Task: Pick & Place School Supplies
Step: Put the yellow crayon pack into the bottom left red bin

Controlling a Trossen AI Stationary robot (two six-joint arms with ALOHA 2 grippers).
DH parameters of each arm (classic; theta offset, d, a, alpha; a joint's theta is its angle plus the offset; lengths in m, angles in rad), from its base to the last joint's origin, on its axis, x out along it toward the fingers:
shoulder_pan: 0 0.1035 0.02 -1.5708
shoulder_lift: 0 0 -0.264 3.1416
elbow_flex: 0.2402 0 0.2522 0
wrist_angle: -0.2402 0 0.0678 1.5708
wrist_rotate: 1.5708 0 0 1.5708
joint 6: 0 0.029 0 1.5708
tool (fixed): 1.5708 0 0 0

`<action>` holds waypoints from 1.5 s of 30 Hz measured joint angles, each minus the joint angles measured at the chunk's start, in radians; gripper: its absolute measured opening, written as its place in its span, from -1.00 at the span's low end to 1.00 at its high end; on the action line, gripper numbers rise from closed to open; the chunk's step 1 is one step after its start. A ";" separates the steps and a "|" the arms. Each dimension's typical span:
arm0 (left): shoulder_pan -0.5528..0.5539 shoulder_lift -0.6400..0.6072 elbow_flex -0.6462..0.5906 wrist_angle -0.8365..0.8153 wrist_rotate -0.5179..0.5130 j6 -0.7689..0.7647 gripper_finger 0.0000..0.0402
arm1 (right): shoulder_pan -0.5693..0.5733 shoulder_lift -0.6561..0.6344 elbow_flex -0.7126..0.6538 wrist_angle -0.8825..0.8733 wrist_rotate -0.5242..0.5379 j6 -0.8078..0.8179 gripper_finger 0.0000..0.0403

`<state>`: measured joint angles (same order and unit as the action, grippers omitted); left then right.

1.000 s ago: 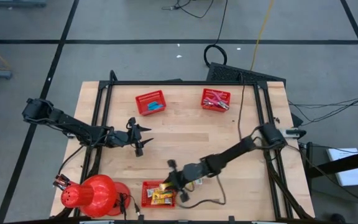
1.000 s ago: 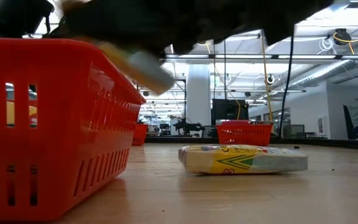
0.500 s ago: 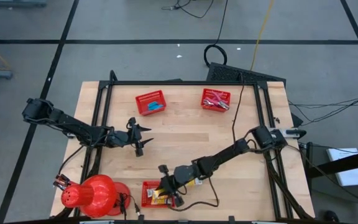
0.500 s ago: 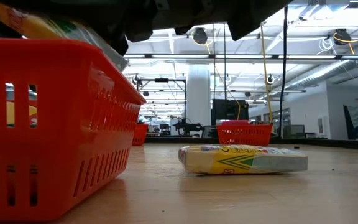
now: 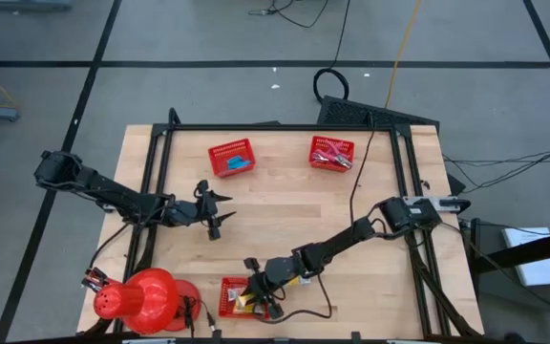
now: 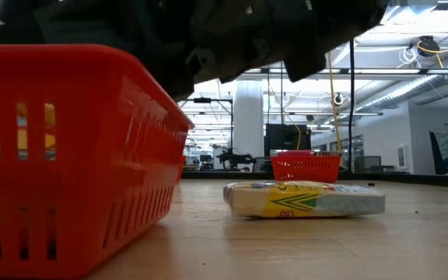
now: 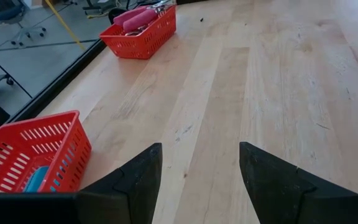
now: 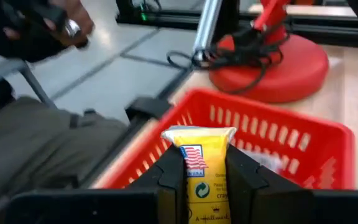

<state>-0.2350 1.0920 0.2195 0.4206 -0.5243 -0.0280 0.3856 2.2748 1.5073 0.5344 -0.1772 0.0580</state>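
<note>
My right gripper [image 5: 254,290] reaches over the near red basket [image 5: 229,308] and is shut on a yellow packet [image 8: 197,146]. More yellow packets lie in that basket. A second yellow packet [image 6: 302,198] lies flat on the table beside the basket. My left gripper [image 5: 214,212] hangs open above the bare wood at the table's left, touching nothing. Two far baskets stand on the table: one [image 5: 231,158] holds a light-blue block [image 7: 35,179], the other [image 5: 332,153] holds pink-handled tools [image 7: 135,17]. My right gripper pinches the yellow packet between its two fingers [image 8: 170,177], one on each long side, lying along the packet. The packet's free end [image 8: 197,133] sticks out past the fingertips over the basket's inside. It is lifted clear of the basket.
A big red dome-shaped object [image 5: 141,298] stands at the near left corner beside the basket, with cables at its base [image 8: 241,53]. A seated person's leg [image 8: 36,149] and hand [image 8: 48,25] show beyond the near table edge. Open wood lies between the arms.
My right gripper has carried the yellow packet toward the table's near left, from beside the near basket's right rim to over its inside, and has come lower. It has stayed shut on the packet. The left arm has kept still.
</note>
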 joint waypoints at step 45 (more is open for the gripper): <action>0.000 0.000 0.000 -0.006 -0.001 0.020 0.09 | 0.081 -0.291 -0.240 -0.763 0.311 0.133 0.32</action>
<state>-0.2352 1.0920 0.2195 0.4147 -0.5251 -0.0081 0.4665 1.9838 1.2670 -0.2288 0.1335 0.1906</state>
